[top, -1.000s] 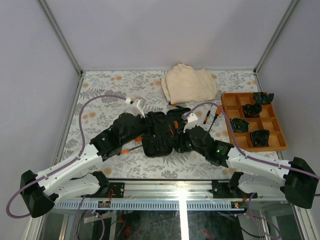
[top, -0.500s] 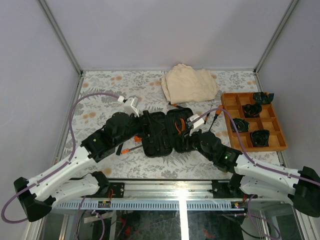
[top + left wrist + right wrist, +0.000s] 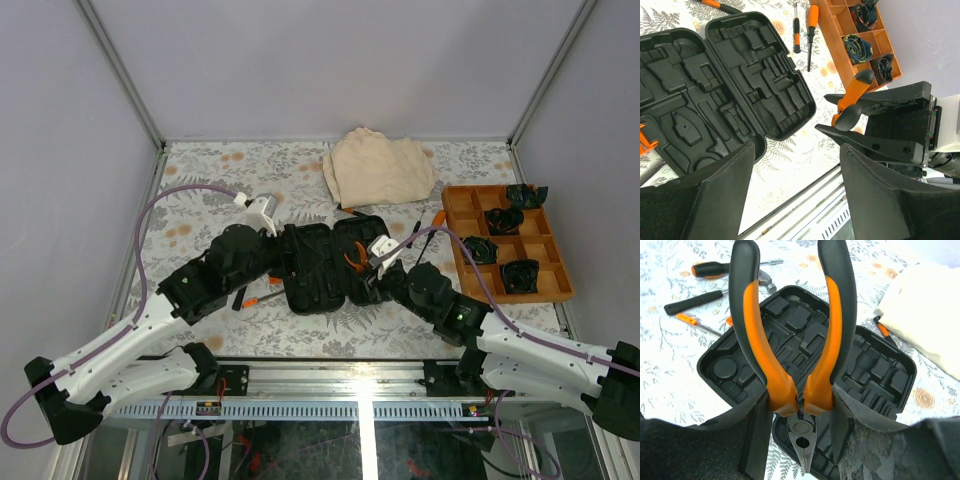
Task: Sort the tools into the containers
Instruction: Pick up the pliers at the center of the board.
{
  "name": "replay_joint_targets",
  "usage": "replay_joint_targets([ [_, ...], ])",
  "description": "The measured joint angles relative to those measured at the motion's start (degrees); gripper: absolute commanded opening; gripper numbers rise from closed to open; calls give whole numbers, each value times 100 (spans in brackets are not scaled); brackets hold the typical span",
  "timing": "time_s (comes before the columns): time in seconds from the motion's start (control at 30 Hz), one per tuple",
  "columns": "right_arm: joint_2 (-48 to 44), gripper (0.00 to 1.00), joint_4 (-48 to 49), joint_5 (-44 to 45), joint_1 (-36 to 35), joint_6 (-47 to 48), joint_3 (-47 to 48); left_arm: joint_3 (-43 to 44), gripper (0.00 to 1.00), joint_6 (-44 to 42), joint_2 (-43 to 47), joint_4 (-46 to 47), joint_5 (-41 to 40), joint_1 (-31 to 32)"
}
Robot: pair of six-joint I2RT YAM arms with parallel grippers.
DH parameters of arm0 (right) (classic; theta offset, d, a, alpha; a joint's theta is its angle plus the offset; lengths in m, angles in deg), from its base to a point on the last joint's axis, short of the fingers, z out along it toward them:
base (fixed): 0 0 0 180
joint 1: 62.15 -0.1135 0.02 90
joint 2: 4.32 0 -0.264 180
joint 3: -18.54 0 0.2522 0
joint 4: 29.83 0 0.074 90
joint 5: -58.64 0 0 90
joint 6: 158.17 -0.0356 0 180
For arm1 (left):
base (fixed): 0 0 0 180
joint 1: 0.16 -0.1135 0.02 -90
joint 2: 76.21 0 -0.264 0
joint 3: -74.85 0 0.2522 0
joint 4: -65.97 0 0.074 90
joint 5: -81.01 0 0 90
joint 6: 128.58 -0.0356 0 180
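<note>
The black tool case (image 3: 320,270) lies open on the table, and its moulded slots (image 3: 715,90) show no tools in the left wrist view. My right gripper (image 3: 797,410) is shut on the orange-handled pliers (image 3: 785,340), gripping them near the pivot with the nose pointing down. It hangs over the case's right half (image 3: 362,262). At the case's left half my left gripper (image 3: 283,258) is open, with nothing between its fingers (image 3: 720,200). A hammer (image 3: 765,282) and a screwdriver (image 3: 715,269) lie beyond the case. Two screwdrivers (image 3: 812,20) lie by the tray.
A beige folded cloth (image 3: 378,168) lies at the back. An orange divided tray (image 3: 505,240) with dark rolled items stands at the right. Loose tools (image 3: 255,298) lie left of the case. The metal rail (image 3: 360,380) runs along the near edge.
My left gripper has shifted slightly to the left over the case and opened a little. The right arm has shifted slightly, still holding the pliers over the case.
</note>
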Motion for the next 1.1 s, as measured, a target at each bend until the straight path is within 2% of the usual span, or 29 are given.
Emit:
replay_joint_targets([
  [0.53, 680, 0, -461, -1047, -20, 1622, 448, 52, 69, -286, 48, -184, 28, 0],
  [1.1, 1043, 1, -1325, -1488, -271, 3803, 804, 260, 71, -671, -94, -234, 361, 0],
])
